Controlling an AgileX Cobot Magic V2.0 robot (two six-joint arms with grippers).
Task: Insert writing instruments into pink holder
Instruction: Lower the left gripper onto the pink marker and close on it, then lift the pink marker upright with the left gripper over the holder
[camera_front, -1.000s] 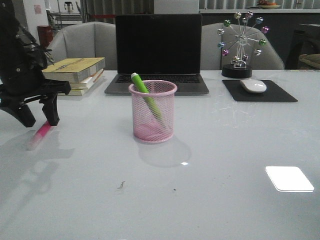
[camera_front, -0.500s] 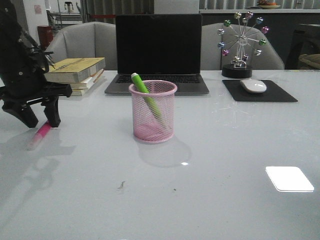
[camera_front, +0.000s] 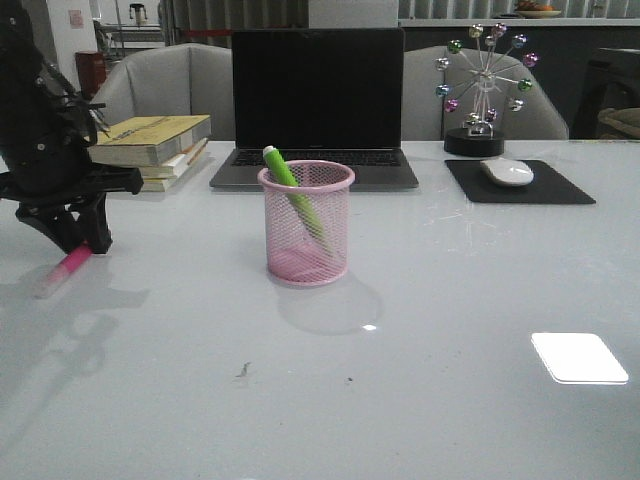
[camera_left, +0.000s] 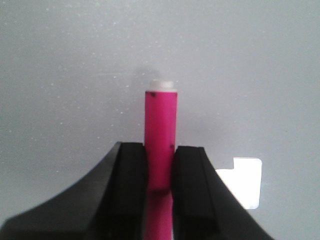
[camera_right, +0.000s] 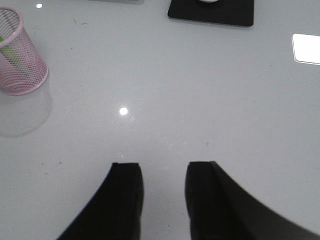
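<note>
The pink holder (camera_front: 306, 225) stands upright at the table's middle, in front of the laptop. The green marker (camera_front: 283, 172) leans inside it, its top poking over the rim. At the far left the pink marker (camera_front: 68, 266) lies low on the table, its pale cap toward the front. My left gripper (camera_front: 82, 240) is shut on its body. In the left wrist view the pink marker (camera_left: 161, 120) runs out from between the two black fingers (camera_left: 131, 175). My right gripper (camera_right: 164, 170) hangs open over bare table, with the holder (camera_right: 20, 55) off to one side.
A laptop (camera_front: 318, 100) stands open behind the holder. Stacked books (camera_front: 155, 140) lie at the back left, close to my left arm. At the back right are a mouse (camera_front: 507, 171) on a black pad (camera_front: 560, 188) and a ferris-wheel ornament (camera_front: 483, 90).
My left gripper's fingers have come together on the pink marker, which was lying between them while they stood open. The marker has shifted slightly left.
</note>
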